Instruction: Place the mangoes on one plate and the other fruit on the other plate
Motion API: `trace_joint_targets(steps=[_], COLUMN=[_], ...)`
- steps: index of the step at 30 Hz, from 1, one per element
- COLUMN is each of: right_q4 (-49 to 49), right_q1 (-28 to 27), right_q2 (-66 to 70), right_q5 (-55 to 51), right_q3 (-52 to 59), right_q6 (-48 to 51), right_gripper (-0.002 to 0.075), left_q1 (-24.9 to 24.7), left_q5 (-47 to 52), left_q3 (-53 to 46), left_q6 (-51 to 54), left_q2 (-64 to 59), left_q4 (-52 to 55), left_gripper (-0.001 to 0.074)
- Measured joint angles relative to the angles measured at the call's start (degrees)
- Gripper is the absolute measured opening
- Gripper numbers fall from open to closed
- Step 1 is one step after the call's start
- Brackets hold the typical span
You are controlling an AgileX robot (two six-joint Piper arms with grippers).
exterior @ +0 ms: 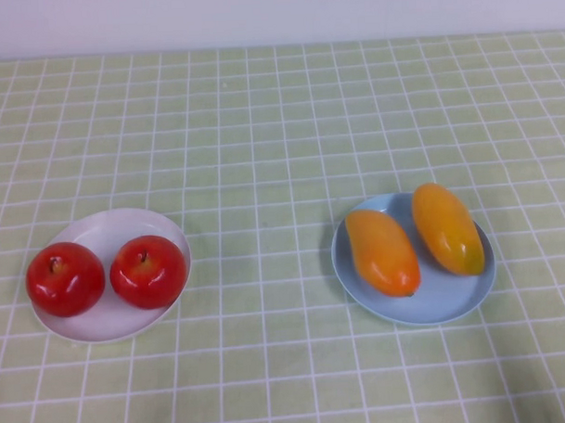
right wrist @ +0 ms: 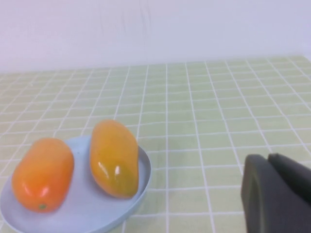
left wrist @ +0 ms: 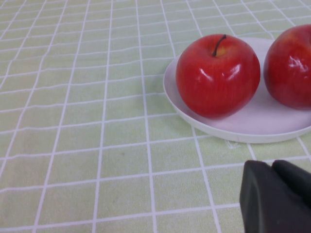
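Two red apples (exterior: 66, 278) (exterior: 148, 271) rest side by side on the white plate (exterior: 109, 226) at the left. Both orange-yellow mangoes (exterior: 382, 252) (exterior: 446, 228) lie on the light blue plate (exterior: 443, 301) at the right. Neither arm shows in the high view. In the left wrist view my left gripper (left wrist: 273, 166) is shut and holds nothing, a little short of the white plate (left wrist: 243, 131) and its apples (left wrist: 217, 75). My right gripper (right wrist: 268, 158) is also shut and holds nothing, off to the side of the blue plate (right wrist: 87, 213) and the mangoes (right wrist: 114, 158).
A green tablecloth with a white grid (exterior: 261, 138) covers the table. A pale wall (exterior: 276, 12) runs along its far edge. Nothing else stands between the two plates.
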State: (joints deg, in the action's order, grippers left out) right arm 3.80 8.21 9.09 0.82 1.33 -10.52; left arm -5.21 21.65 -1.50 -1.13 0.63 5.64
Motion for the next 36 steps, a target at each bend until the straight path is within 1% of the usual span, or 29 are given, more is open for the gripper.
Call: trace_joint_targets(steps=[7, 10, 22, 24, 29, 36], right_q4=[-0.1, -0.1, 2.6, 1.0, -6.3, -8.9], right_q1=[0.0, 0.0, 0.0, 0.0, 0.0, 0.0], right_q2=[-8.6, -9.6, -9.6, -9.6, -9.6, -9.6], right_q5=[-9.7, -13.8, -15.3, -16.7, -20.2, -20.5], right_q3=[0.1, 0.1, 0.2, 0.2, 0.3, 0.4], right_q6=[0.0, 0.0, 0.3, 2.4, 11.5, 13.5], right_gripper=[-0.0015, -0.0015, -0.0015, -0.0015, -0.0015, -0.0015], left_q1=[0.0, 0.0, 0.0, 0.0, 0.0, 0.0], left_q5=[0.0, 0.0, 0.0, 0.0, 0.0, 0.0], left_q3=[0.0, 0.0, 0.0, 0.0, 0.0, 0.0], left_q6=[0.0, 0.0, 0.0, 0.0, 0.0, 0.0], left_q2=[0.0, 0.1, 0.1, 0.1, 0.1, 0.1], left_q4=[0.0, 0.0, 0.0, 0.0, 0.0, 0.0], left_gripper=[0.0004, 0.0004, 0.0004, 0.0004, 0.0004, 0.0004])
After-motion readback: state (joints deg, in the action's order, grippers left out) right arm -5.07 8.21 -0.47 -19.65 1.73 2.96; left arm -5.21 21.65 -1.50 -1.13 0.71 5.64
